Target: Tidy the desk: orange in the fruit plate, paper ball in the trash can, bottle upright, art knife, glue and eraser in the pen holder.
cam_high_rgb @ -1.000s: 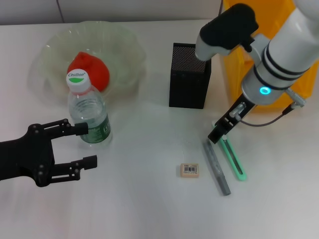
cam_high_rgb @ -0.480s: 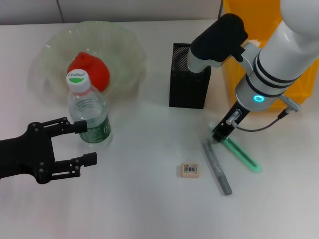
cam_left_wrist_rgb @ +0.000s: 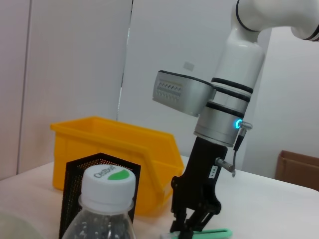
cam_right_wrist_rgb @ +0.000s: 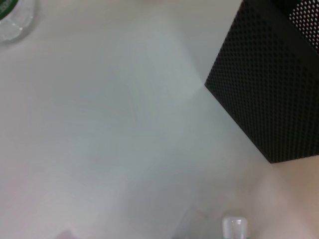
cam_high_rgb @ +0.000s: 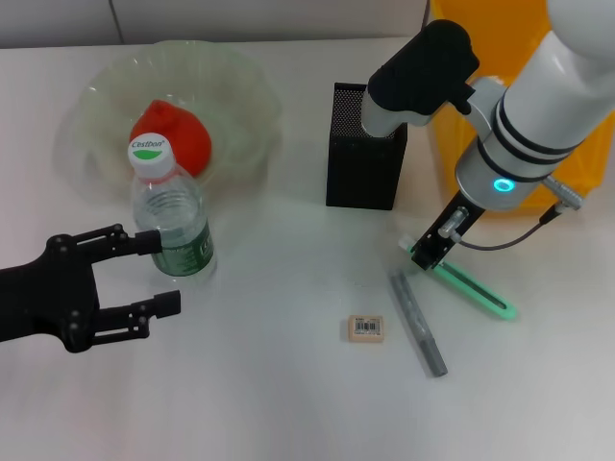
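My right gripper (cam_high_rgb: 427, 253) is shut on one end of the green art knife (cam_high_rgb: 473, 288), which slants away to the right just over the table; the left wrist view shows the same gripper (cam_left_wrist_rgb: 191, 225) and the art knife (cam_left_wrist_rgb: 212, 233). The grey glue (cam_high_rgb: 418, 323) and the eraser (cam_high_rgb: 365, 327) lie on the table in front of the black mesh pen holder (cam_high_rgb: 364, 146). The bottle (cam_high_rgb: 173, 217) stands upright. My left gripper (cam_high_rgb: 163, 273) is open just in front of the bottle, apart from it. The orange (cam_high_rgb: 171, 140) lies in the clear fruit plate (cam_high_rgb: 240, 77). The paper ball is out of view.
A yellow bin (cam_high_rgb: 582, 154) stands at the back right behind my right arm. The pen holder (cam_right_wrist_rgb: 269, 84) is close to the right wrist camera. The bottle cap (cam_left_wrist_rgb: 107, 181) fills the near part of the left wrist view.
The art knife has swung round in the right gripper, its free end moving to the right and away from the glue. The left gripper drifted slightly left.
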Controlling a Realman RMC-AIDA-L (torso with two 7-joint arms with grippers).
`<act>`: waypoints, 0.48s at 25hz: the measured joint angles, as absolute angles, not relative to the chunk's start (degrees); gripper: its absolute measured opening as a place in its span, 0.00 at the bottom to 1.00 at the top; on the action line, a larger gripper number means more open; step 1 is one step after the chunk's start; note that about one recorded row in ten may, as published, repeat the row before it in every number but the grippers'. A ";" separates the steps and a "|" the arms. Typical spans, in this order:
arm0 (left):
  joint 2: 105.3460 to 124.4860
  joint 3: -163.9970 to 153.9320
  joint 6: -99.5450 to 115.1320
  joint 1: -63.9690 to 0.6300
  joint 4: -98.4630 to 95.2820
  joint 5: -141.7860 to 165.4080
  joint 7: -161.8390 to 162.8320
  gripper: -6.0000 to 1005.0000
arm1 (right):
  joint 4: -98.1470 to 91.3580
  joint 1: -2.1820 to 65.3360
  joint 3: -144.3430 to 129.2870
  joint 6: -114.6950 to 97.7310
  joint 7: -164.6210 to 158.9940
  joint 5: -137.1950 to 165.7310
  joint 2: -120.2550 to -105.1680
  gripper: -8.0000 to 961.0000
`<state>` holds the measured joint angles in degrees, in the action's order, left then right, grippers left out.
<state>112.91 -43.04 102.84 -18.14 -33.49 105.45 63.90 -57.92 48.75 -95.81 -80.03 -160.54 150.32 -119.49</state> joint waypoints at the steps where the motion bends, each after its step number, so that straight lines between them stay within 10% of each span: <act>1: 112.91 -42.75 102.95 -18.09 -33.48 105.54 63.94 0.78 | -59.57 48.20 -95.21 -81.18 -160.18 150.32 -119.46 0.18; 12: 112.69 -42.00 104.23 -17.66 -33.49 105.46 66.96 0.78 | -84.44 39.92 -53.70 -95.98 -141.90 131.20 -119.06 0.20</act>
<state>112.69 -42.00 104.23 -17.66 -33.49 105.46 66.96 -84.44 39.92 -53.70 -95.98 -141.90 131.20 -119.06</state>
